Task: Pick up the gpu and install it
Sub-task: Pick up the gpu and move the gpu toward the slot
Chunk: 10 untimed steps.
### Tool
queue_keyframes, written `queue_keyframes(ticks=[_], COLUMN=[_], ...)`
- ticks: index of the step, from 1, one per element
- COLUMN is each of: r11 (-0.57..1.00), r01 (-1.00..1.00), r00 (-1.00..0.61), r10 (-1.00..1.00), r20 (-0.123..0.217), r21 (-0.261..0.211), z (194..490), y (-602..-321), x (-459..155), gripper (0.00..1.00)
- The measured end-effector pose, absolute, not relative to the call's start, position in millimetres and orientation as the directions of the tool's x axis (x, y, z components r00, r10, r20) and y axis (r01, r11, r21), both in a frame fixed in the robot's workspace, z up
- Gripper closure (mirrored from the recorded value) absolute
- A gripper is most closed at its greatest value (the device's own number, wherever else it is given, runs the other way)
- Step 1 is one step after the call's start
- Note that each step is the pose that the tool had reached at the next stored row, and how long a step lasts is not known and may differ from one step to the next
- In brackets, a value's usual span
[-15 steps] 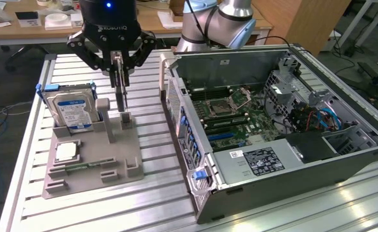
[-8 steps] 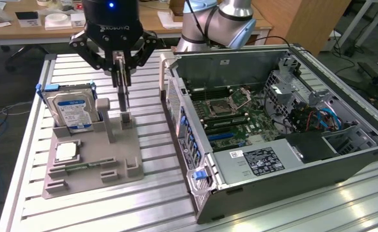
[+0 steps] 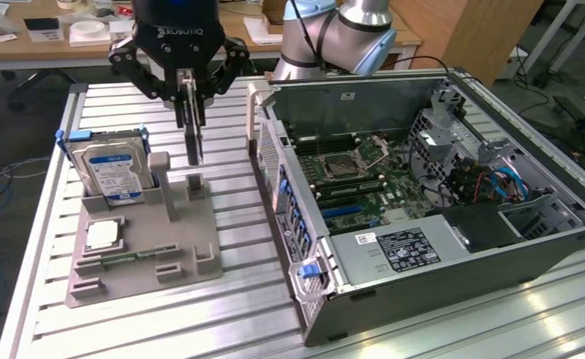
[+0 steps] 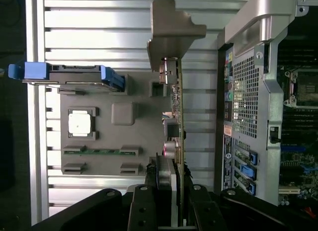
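Got the gpu pinched flat in the gripper, clamped on both faces, hanging edge-on as a thin dark strip and touching nothing else. Long axis out sideways from the jaws, pretty much level. Parked outside the computer case, just beside its rear panel, not over the opening.

Key relation, then: sideways from card to case, across that rear wall, toward the motherboard lying flat on the case floor. Worth noting: card upright, board flat.

Heading outward on the side away from the case:
- grey holder tray right under the card
- a small empty post directly below the card's lower edge, well clear of it
- the blue-labelled hard drive standing in its cradle
- the silver processor chip, like the drive, farther from the case than the card

Extras from the wrist view: same gpu seen along its edge, with components poking off one face. Also the metal bracket at the end away from the gripper, and the card edge running parallel to the case rear grille, with a gap between them.

Extras from the exterior view: the card's height above the tray, and the whole case interior.
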<state>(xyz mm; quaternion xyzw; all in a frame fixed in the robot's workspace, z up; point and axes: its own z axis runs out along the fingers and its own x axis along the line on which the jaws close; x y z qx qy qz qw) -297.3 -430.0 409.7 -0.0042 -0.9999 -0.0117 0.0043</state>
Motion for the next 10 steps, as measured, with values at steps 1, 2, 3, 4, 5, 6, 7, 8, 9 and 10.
queue_keyframes(ticks=[1,2,3,4,5,6,7,8,9,10], r11=[1.0,1.0,1.0,1.0,1.0,1.0,1.0,1.0,1.0,1.0], r01=[0.009,0.009,0.009,0.008,0.008,0.009,0.009,0.009,0.009,0.009], r00=[-1.0,-1.0,-1.0,-1.0,-1.0,-1.0,-1.0,-1.0,-1.0,-1.0], r10=[0.008,0.008,0.008,0.008,0.008,0.008,0.008,0.008,0.008,0.008], r20=[0.009,0.009,0.009,0.009,0.009,0.009,0.009,0.009,0.009,0.009], r21=[0.023,0.023,0.024,0.023,0.023,0.023,0.024,0.024,0.024,0.024], z=[409.8,409.7,409.8,409.9,409.9,409.9,409.8,409.8,409.9,409.9], y=[-430.0,-430.0,-430.0,-430.0,-430.0,-430.0,-430.0,-430.0,-430.0,-430.0], x=[-297.3,-297.3,-297.3,-297.0,-296.1,-294.8,-293.3,-291.3,-289.4,-287.5], gripper=[0.72,0.72,0.72,0.72,0.72,0.72,0.72,0.72,0.72,0.72])
